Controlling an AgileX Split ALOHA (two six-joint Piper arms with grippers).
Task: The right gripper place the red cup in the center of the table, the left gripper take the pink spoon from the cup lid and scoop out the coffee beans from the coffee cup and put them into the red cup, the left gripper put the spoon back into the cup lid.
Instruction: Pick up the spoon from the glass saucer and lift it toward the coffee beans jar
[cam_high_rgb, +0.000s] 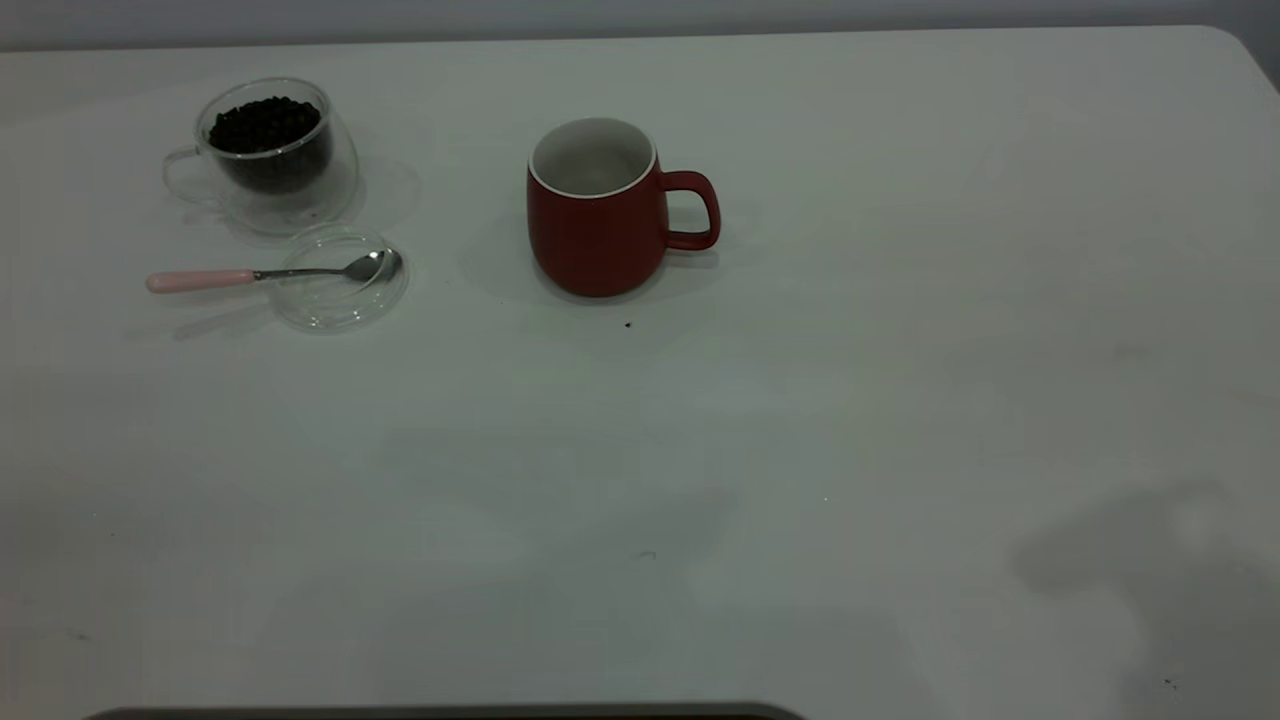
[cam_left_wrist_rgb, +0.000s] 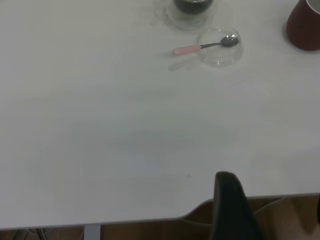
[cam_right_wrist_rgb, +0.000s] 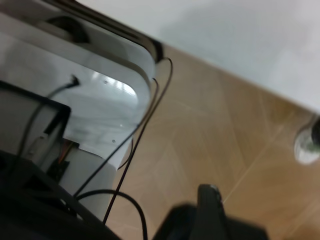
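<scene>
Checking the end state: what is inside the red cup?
The red cup shows only its white inner wall in the exterior view; no coffee beans are visible in it. Its bottom is hidden by the rim, so that stays unconfirmed.

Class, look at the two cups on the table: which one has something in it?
The glass cup, at the exterior view's far left: it holds dark coffee beans. The red cup nearer the middle shows only its empty white inside.
</scene>
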